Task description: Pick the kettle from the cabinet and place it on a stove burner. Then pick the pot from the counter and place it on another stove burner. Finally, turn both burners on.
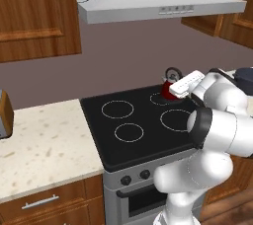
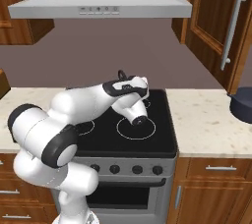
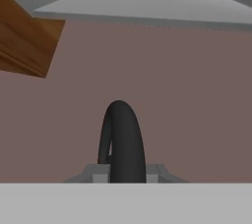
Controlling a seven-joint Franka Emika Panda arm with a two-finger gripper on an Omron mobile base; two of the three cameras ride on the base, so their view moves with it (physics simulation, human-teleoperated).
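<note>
Gripper (image 3: pixel 125 171) clenched on the black arched handle of the kettle (image 1: pixel 170 90), which sits on a rear burner (image 1: pixel 161 99) right of centre in the left base view. Judged from this, the pot (image 2: pixel 242 104) waits at the right edge on the surface (image 2: pixel 206 125), and both burners remain to be switched on.

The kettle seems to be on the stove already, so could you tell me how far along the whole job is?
Only partway: the kettle sits on a back burner, out of the cabinet. In hand: the hand is shut on its handle, not yet released. Left: the pot waits on the counter and must go on another burner; then both burners must be turned on at the knobs.
</note>
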